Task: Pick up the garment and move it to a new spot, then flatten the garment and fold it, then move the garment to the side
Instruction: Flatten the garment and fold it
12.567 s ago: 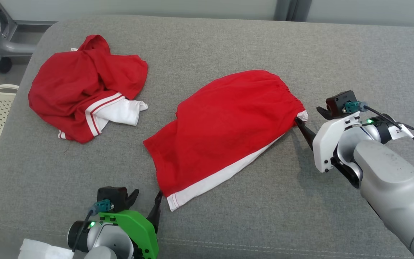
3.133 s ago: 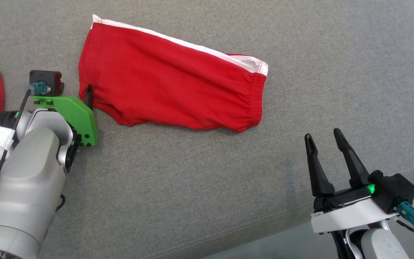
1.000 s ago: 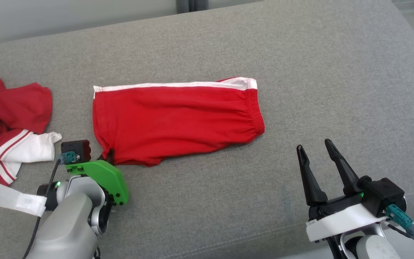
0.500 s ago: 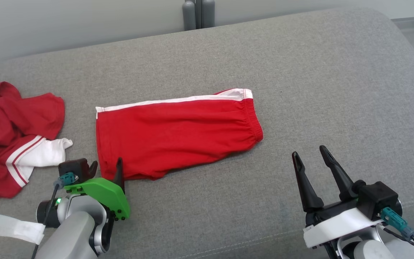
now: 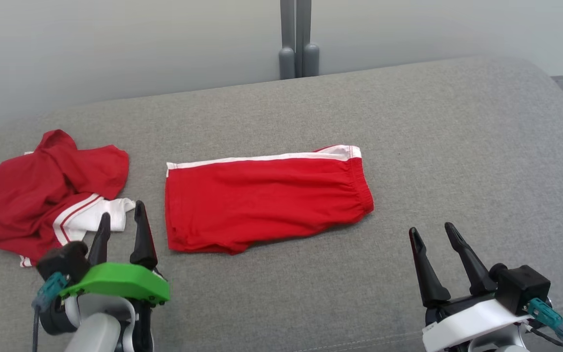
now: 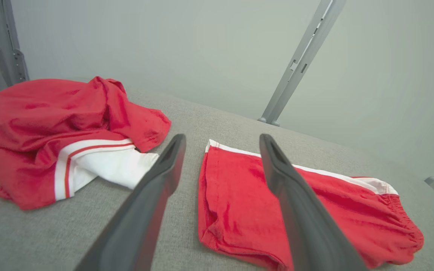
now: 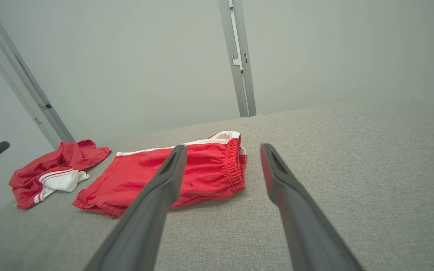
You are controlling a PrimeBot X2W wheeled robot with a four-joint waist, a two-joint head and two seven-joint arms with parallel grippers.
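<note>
Two garments on one grey upholstered surface (image 5: 457,146), which takes up most of the head view; pale wall and a grey post (image 5: 297,44) behind its far edge.

Task garment: red shorts (image 5: 262,200), lying flat near the middle of the surface as a rough oblong. Elastic waistband at the robot's right end, leg hem at the left end, white strip along the far edge. Near edge slightly uneven, with a small bulge toward the left corner. Nothing is touching it.

Second item: crumpled red garment with white striped trim (image 5: 42,190), heaped at the left of the surface, apart from the shorts.

Left gripper (image 5: 122,210): fingers spread apart and empty, raised at lower left, in front of the gap between the two garments.

Right gripper (image 5: 431,228): fingers spread apart and empty, at lower right, near the waistband end of the shorts but apart from them.
</note>
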